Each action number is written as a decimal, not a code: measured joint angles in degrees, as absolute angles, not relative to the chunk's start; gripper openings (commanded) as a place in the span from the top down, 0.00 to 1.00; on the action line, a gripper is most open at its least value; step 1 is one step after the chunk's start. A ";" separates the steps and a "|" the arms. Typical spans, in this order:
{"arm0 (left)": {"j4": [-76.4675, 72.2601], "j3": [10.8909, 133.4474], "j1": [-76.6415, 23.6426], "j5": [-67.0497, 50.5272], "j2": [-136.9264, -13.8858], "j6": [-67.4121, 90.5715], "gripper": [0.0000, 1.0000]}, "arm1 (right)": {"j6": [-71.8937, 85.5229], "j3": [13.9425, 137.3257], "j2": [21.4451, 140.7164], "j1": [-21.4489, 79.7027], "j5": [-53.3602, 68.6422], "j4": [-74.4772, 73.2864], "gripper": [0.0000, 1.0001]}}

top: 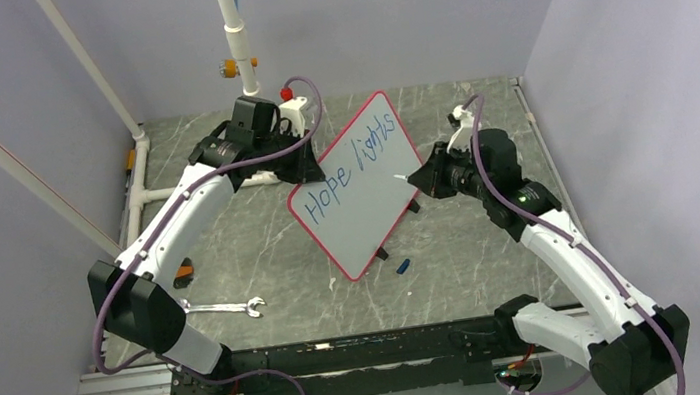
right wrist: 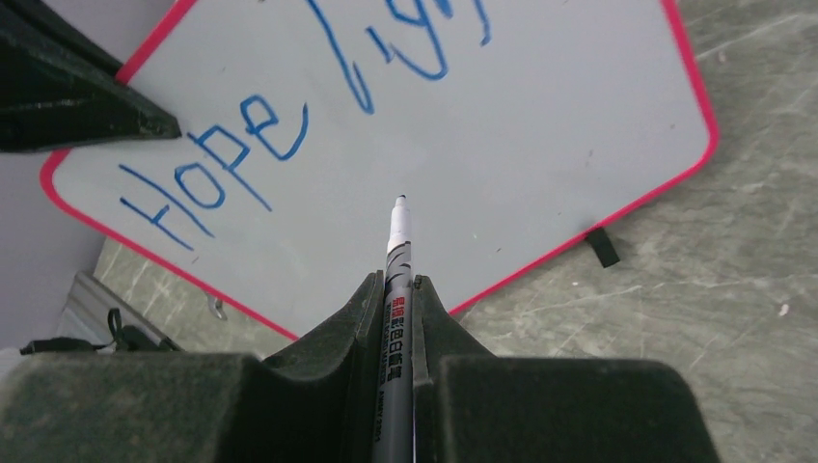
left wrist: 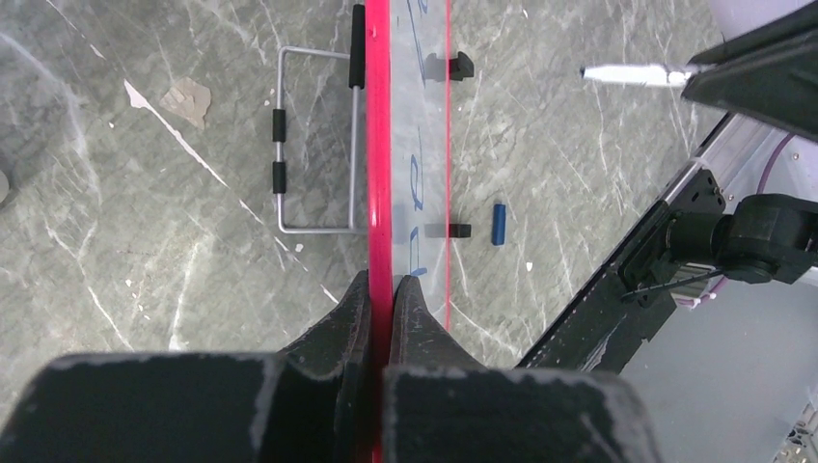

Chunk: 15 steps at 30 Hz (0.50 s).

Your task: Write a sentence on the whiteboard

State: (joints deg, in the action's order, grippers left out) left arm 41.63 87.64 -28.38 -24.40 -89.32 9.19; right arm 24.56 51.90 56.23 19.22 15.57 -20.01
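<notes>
Grey, marble-veined counter (top: 496,270): everything listed is carried on it.

Whiteboard (top: 370,225): red-bordered, stood tilted on small black feet at the middle of the counter. Its long axis is run from near-left to far-right in the overhead view, and the written face is turned toward the right arm (top: 574,251).

Left arm (top: 177,214): reached to the board's upper left edge. The left jaws are clenched on the red border, so the board is steadied.

Right arm: the nearer one to the writing face. The right jaws are clamped around the marker (right wrist: 397,253), its barrel in line with them and its tip pointed at the board.

Sentence (right wrist: 212,174): "Hope lights" is written in blue on one line. No second line is begun, so the task is judged about half done.

Governing relation: blank board lies straight ahead of the marker tip, beneath the written line. In the left wrist view a strip of counter is seen between tip and face, so no contact is made. A short advance along the marker's own axis is judged necessary.

Wrench (top: 224,309): laid beside the left arm, well apart from the board.

Blue cap (top: 402,267): laid just beside the board's near foot.
</notes>
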 measured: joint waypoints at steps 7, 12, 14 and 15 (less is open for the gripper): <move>39.51 87.07 -28.21 -24.08 -89.78 9.85 1.00 | 22.96 49.30 57.93 25.67 14.92 -19.00 1.00; 38.79 87.05 -28.16 -23.46 -90.06 10.24 1.00 | 20.95 47.20 59.72 34.04 12.88 -17.32 1.00; 38.39 86.76 -28.16 -23.00 -90.04 10.33 1.00 | 20.21 46.26 59.88 36.27 12.36 -16.10 1.00; 38.22 86.65 -28.14 -22.79 -90.04 10.39 1.00 | 19.77 45.84 59.92 37.32 12.21 -15.51 1.00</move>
